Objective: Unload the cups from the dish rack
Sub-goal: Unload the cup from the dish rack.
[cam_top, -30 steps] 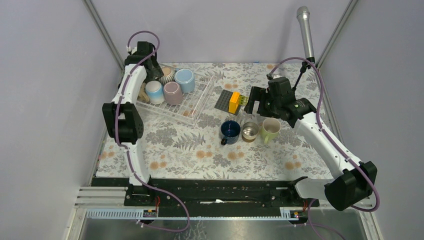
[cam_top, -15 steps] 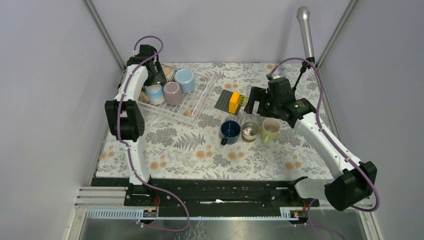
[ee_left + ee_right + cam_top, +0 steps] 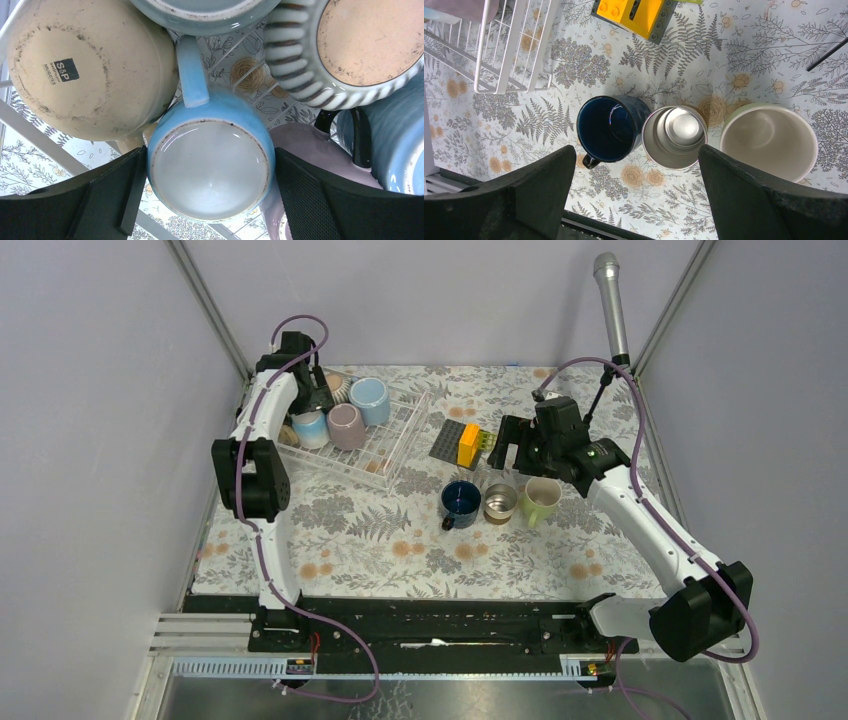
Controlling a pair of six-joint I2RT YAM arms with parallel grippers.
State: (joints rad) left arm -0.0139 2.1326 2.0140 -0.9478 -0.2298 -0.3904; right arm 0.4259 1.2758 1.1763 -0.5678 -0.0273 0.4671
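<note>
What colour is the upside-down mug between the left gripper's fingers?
Light blue; the mug shows best in the left wrist view.

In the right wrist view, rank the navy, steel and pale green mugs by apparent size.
1. pale green mug, clearly widest.
2-3. navy mug and steel mug: rims look alike, so no ranking between them.

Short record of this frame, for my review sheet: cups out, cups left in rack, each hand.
out of rack: navy mug, steel cup, pale green mug, upright in a row
in dish rack: inverted mugs, among them ribbed mug, mauve mug, tan mug
left hand: open, straddling inverted light blue mug
right hand: open, empty, above the three unloaded cups
</note>
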